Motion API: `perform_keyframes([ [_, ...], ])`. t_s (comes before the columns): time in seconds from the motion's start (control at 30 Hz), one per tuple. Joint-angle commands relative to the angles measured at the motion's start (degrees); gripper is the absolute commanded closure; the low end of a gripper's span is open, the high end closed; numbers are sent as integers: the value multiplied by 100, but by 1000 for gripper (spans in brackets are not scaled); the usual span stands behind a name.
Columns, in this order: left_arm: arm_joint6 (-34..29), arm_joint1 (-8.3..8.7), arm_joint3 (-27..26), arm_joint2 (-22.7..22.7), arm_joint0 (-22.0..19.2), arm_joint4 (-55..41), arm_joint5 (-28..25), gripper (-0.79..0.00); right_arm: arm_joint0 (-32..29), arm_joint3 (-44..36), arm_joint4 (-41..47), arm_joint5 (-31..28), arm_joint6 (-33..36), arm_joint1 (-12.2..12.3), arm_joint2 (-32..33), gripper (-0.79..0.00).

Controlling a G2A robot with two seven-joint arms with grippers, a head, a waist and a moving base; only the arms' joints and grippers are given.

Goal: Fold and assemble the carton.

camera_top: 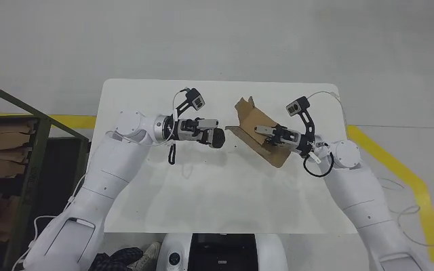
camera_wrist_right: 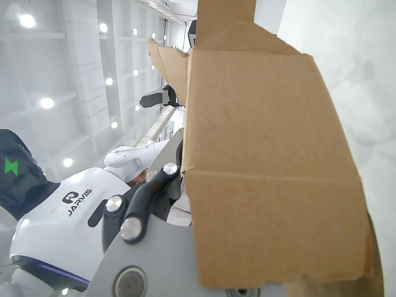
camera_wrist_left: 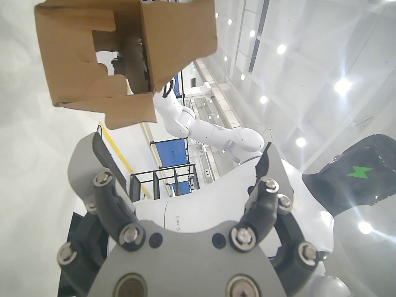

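Note:
A brown carton (camera_top: pixel 256 125), partly erected with its flaps loose, is held over the middle right of the white table (camera_top: pixel 135 101). My right gripper (camera_top: pixel 278 137) is shut on one of its side walls. The wall (camera_wrist_right: pixel 263 156) lies against the one finger (camera_wrist_right: pixel 173 156) that shows; the other finger is hidden behind the cardboard. My left gripper (camera_top: pixel 215 137) sits just left of the carton, a short gap away, pointing at it. In the left wrist view the gripper (camera_wrist_left: pixel 185 159) is open and holds nothing, and the carton's notched bottom flaps (camera_wrist_left: pixel 92 47) face it.
The table's front half and left side are bare. A dark rack (camera_top: pixel 20 146) holding flat cardboard stands off the table's left edge. Yellow tape (camera_top: pixel 380 146) marks the floor on both sides.

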Motion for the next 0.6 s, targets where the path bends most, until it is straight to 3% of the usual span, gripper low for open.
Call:
perform_keyframes([
  [0.0,16,-5,-14,15,-12,-10,7,-785,-8,-28,-156,16,-53,-1,-22,0],
  [0.2,63,-26,4,63,-70,-56,13,-785,-84,-194,-430,81,-128,-7,-100,0],
  [0.57,77,-47,100,119,-145,-40,6,-785,-127,-404,-509,103,387,-7,-222,0],
])
